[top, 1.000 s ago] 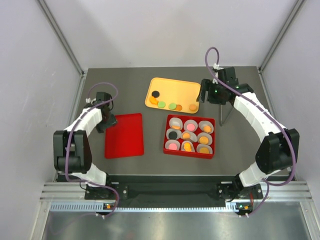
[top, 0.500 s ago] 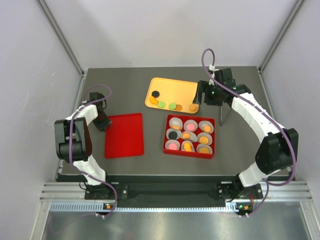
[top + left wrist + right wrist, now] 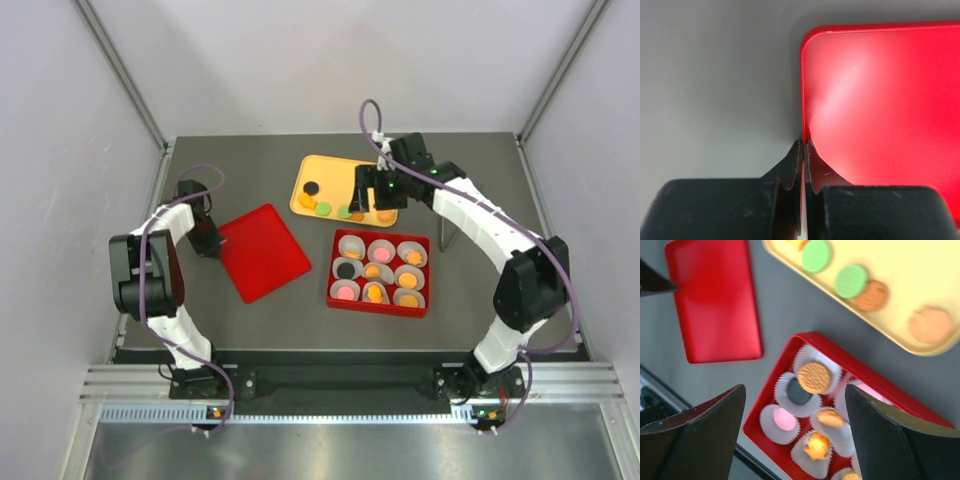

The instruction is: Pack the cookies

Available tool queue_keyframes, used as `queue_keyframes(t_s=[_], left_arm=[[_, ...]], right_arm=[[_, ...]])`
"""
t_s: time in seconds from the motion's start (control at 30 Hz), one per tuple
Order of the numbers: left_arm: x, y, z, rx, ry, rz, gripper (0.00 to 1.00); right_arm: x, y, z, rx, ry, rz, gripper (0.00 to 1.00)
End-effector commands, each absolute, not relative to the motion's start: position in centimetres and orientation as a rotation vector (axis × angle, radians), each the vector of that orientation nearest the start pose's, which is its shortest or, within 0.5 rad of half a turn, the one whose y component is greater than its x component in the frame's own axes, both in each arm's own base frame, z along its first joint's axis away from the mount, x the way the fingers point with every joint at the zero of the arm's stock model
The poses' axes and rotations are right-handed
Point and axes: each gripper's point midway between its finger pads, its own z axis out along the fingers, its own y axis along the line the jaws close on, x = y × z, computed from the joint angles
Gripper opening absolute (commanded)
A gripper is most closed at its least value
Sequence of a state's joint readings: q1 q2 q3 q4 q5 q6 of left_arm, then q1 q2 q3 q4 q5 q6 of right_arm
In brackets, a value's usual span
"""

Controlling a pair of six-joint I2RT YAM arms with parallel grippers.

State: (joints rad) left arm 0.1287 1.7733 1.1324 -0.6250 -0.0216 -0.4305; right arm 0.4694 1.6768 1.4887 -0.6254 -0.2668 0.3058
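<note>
Several cookies lie on the yellow tray (image 3: pixel 372 172): a black one (image 3: pixel 312 187), green ones (image 3: pixel 323 209) and orange ones (image 3: pixel 385 214). More cookies sit in white paper cups inside the red box (image 3: pixel 380 272). My right gripper (image 3: pixel 366 192) hangs open over the tray's right half, holding nothing. In the right wrist view its fingers (image 3: pixel 715 435) stand wide apart above the box (image 3: pixel 801 339), with green cookies (image 3: pixel 850 280) on the tray (image 3: pixel 905 270) beyond. My left gripper (image 3: pixel 206 238) is shut on the left edge of the red lid (image 3: pixel 263 252); its jaws (image 3: pixel 803 144) pinch that lid's rim (image 3: pixel 880 100).
The red lid (image 3: pixel 715 300) lies skewed, left of the box. A thin dark stand (image 3: pixel 443 232) rises right of the box. Grey walls close in the dark table (image 3: pixel 240 170) on three sides.
My left gripper has closed on the lid's edge and the lid has swung round, its far end toward the box. My right arm has moved left to above the yellow tray.
</note>
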Motion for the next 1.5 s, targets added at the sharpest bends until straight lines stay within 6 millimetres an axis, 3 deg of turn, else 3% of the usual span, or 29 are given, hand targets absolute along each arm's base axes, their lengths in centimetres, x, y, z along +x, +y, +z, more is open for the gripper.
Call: queue_keyframes(t_s=[0.0,0.13,0.17,0.2,0.23,0.3,0.43,0.57,0.8,1.0,1.1,1.2,1.4,1.47], left_arm=[[35.4,1.2,6.7,-0.699,2.664,-0.208,0.0],[35.0,0.7,8.7,-0.655,2.631,-0.243,0.0],[34.8,0.7,9.0,-0.653,2.628,-0.248,0.0],[34.7,0.5,9.3,-0.647,2.627,-0.255,0.0],[34.6,0.3,9.9,-0.635,2.615,-0.269,0.0],[34.4,0.1,10.3,-0.629,2.613,-0.287,0.0],[34.1,-0.6,11.9,-0.609,2.585,-0.343,0.0],[33.8,-1.2,12.8,-0.587,2.575,-0.386,0.0],[33.6,-2.4,14.5,-0.548,2.541,-0.475,0.0],[33.6,-3.8,15.2,-0.528,2.52,-0.578,0.0],[33.6,-4.5,15.5,-0.507,2.51,-0.595,0.0],[33.8,-5.1,16.1,-0.479,2.481,-0.618,0.0],[34.0,-6.9,17.6,-0.403,2.428,-0.667,0.0],[34.0,-7.2,17.7,-0.388,2.421,-0.664,0.0]], right_arm=[[36.5,29.5,20.7,-0.493,2.345,0.805,0.8],[36.2,32.5,19.9,-0.573,2.359,0.863,0.81],[36.1,33.4,18.8,-0.592,2.385,0.872,0.8],[36.2,34.1,19.2,-0.605,2.376,0.884,0.8],[36.3,34.6,18.2,-0.61,2.398,0.882,0.8],[36.1,35.9,18.3,-0.632,2.393,0.92,0.8],[35.8,38.2,16.2,-0.69,2.42,0.951,0.8],[35.6,40.4,16.1,-0.736,2.395,1.023,0.8],[35.3,41.9,15.4,-0.733,2.397,1.113,0.8],[35.1,43.4,16.5,-0.686,2.372,1.251,0.8],[34.9,43.9,17.1,-0.661,2.371,1.311,0.75],[34.6,44.0,17.6,-0.647,2.371,1.336,0.62],[34.3,43.4,18.9,-0.6,2.382,1.367,0.28],[34.3,43.0,19.5,-0.572,2.384,1.375,0.21]])
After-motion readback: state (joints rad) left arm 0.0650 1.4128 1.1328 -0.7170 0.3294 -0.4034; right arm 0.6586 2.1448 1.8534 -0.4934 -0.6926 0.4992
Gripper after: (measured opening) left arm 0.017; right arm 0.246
